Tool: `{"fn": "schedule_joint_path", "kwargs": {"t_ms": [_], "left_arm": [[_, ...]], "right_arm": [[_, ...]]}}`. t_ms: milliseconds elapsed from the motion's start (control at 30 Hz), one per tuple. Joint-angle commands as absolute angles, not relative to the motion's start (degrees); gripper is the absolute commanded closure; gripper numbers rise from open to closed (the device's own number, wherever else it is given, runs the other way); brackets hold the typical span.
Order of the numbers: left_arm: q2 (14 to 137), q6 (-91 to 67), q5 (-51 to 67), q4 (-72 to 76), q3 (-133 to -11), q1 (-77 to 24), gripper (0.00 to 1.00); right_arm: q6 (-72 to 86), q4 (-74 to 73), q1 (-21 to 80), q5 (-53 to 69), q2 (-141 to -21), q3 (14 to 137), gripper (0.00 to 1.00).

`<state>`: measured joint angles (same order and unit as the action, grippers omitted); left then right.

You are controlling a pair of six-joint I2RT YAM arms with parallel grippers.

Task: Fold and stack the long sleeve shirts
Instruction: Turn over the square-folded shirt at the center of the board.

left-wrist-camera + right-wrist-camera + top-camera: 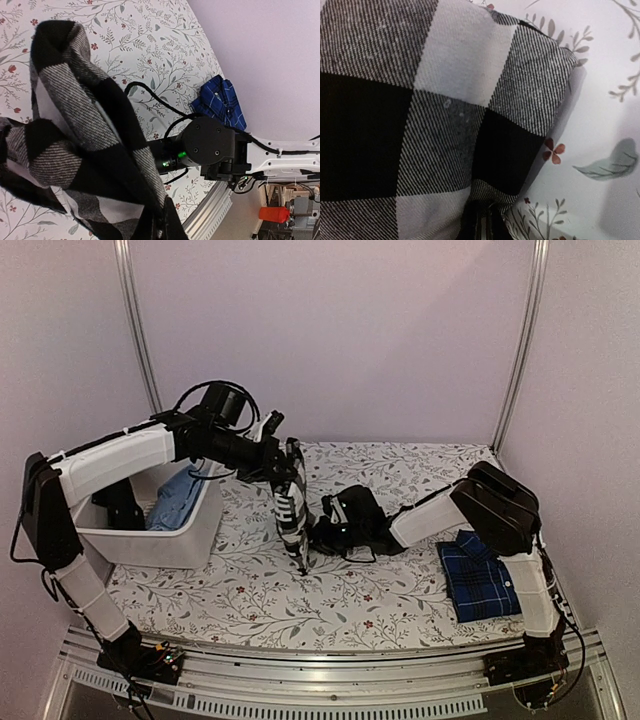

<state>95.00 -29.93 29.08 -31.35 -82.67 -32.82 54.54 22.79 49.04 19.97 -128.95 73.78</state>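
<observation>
Progress midway: navy plaid shirt [478,580] lies folded on table [250,600], right side; buffalo-check shirt [290,510] hangs unfolded above centre, pinched by left claw [290,462] and right claw [318,537]; folding and stacking apparently remain.

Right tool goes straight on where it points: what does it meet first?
The black-and-white buffalo check shirt: it fills the view at the right tool, apparently pinched in it; anything behind is hidden.

Illumination is soft, even and faintly violet in the overhead view, without glare, casting only pale shadows on the flowered tablecloth [250,590]; both wrist views render the checked shirt [445,100] sharply up close, its black squares losing detail, with a grey shadow beside it in the right one.
</observation>
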Motion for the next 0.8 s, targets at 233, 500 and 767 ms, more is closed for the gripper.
{"fn": "schedule_joint_path", "kwargs": {"t_ms": [233, 500, 767], "left_arm": [[99.5, -29.9, 36.0, -23.8, -85.5, -32.1, 1.0], [100.6, -28.7, 36.1, -25.0, -86.3, -32.1, 1.0], [101.7, -27.8, 36.8, -25.5, -85.5, -32.0, 1.0]], "right_arm": [[61.0, 36.8, 50.0, 27.0, -137.2, 80.1, 0.92], [58.6, 36.9, 48.4, 25.4, -133.4, 75.1, 0.86], [53.2, 32.7, 46.2, 22.1, -125.6, 68.2, 0.8]]}}
